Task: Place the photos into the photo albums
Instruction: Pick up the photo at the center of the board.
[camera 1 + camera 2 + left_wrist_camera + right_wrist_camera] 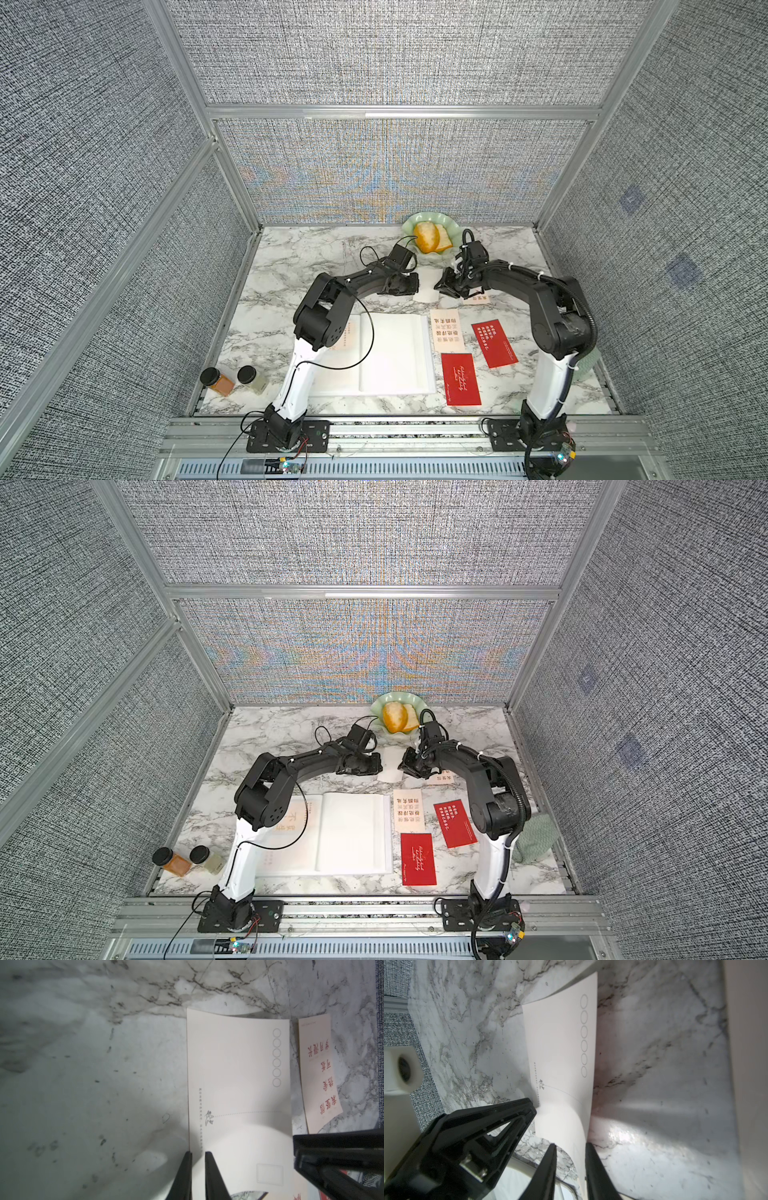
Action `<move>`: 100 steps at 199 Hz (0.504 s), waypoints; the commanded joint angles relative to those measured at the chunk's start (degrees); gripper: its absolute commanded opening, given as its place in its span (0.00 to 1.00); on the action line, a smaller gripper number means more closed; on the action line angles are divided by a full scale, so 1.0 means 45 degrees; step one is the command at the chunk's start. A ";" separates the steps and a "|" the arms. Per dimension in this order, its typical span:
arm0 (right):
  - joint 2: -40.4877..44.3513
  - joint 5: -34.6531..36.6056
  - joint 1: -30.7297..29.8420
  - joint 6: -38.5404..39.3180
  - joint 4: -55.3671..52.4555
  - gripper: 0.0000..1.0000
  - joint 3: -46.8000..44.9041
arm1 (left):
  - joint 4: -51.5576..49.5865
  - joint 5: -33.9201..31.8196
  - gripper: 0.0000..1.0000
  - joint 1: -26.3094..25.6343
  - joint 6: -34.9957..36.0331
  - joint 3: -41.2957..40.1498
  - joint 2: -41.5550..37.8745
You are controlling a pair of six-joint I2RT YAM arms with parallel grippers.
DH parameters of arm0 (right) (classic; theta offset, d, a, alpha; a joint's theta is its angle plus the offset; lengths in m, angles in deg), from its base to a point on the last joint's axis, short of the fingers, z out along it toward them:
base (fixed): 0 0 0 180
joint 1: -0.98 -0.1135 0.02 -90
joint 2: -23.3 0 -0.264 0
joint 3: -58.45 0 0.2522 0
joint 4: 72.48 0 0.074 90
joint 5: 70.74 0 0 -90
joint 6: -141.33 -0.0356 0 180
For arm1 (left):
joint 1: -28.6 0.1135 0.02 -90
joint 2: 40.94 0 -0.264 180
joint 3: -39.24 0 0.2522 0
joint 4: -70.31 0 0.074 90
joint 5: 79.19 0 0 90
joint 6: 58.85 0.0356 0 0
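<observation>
White card, bowed over worktop: left pincer nearly together at edge, right pincer straddling end, clamping unclear. Ease tension; avoid creasing.

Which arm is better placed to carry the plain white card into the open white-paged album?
Probably the right. The plain white card bends up inside the right gripper, while the left gripper only meets its long edge. The left arm hangs over the open white-paged album.
</observation>
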 commanded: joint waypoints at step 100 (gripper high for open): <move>0.0187 -0.0792 -0.0045 -0.0461 0.1647 0.27 -0.0761 | -0.0367 0.2151 0.14 0.0392 -0.0177 -0.0210 -0.0352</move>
